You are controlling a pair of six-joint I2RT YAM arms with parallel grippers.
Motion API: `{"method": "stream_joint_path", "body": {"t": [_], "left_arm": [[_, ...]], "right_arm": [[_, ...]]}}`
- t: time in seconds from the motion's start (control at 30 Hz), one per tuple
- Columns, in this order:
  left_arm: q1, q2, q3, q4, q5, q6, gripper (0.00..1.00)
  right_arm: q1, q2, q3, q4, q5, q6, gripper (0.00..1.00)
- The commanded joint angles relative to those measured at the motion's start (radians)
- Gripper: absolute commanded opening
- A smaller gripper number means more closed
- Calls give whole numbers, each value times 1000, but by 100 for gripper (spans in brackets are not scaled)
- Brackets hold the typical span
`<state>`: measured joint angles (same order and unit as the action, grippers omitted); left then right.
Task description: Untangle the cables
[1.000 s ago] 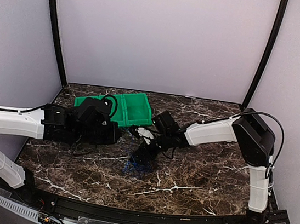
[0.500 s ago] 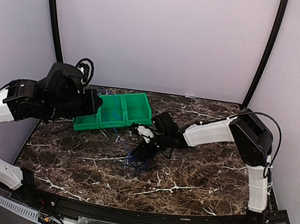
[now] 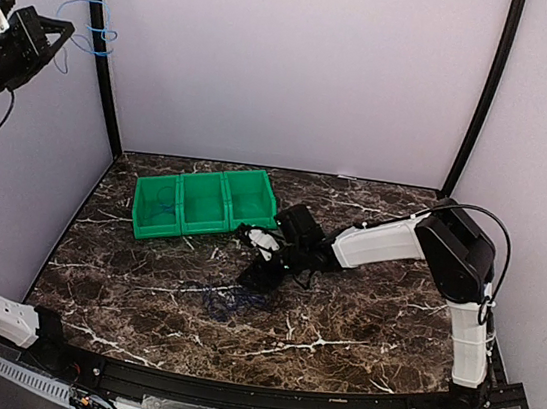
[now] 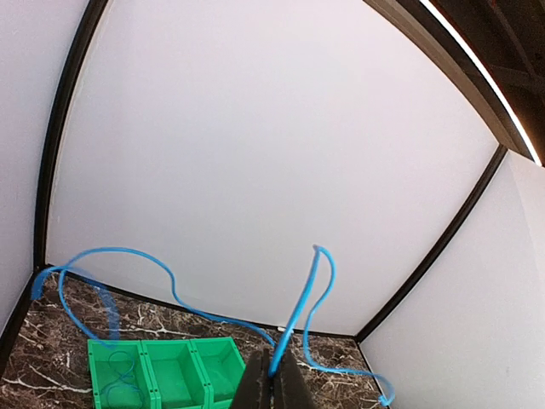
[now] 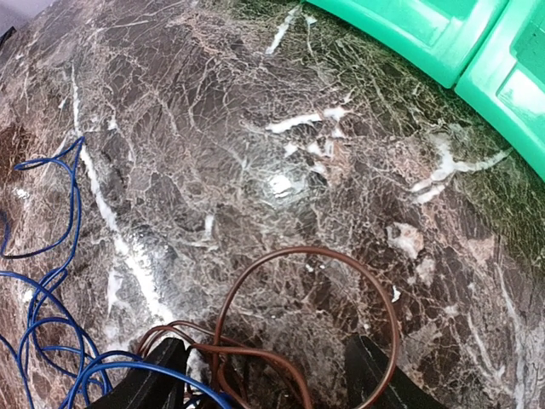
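The left gripper, pinched shut on the light blue cable, hangs at the top view's upper left. The cable is probably best lowered slowly into the green bin, whose leftmost compartment holds a blue cable (the others look empty). Mid-frame, the right gripper stands wide over the brown cable and the dark blue cable.

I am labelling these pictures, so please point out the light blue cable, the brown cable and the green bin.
light blue cable (image 4: 119, 250): left wrist view, top of its left arc.
brown cable (image 5: 302, 249): right wrist view, top of its loop.
bin (image 3: 204, 211): top view, middle compartment floor.
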<state>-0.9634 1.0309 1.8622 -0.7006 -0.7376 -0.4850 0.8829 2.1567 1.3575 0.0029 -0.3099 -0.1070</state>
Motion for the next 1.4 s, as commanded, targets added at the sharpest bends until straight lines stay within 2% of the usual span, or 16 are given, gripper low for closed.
{"method": "stream_joint_path", "body": {"t": [0.0,0.23,0.43,0.67,1.0,1.27,1.37], "left_arm": [[6,1,-68,-74,-33,20,0],[6,-67,-286,-67,21,-81,0],[6,-141,-470,-58,60,-167,0],[6,-226,-642,-37,80,-230,0],[6,-237,-788,30,161,-241,0],[5,-169,-875,196,293,-178,0],[6,-112,-881,246,334,-160,0]], "right_arm": [[5,46,-41,-119,65,-11,66],[5,-52,-27,-150,-10,-83,71],[0,-245,-21,-213,-114,-206,77],[-41,-410,-13,-282,-156,-248,86],[-44,-571,36,-381,-220,-314,87],[-30,-546,163,-450,-310,-314,82],[7,-511,213,-472,-265,-363,79]]}}
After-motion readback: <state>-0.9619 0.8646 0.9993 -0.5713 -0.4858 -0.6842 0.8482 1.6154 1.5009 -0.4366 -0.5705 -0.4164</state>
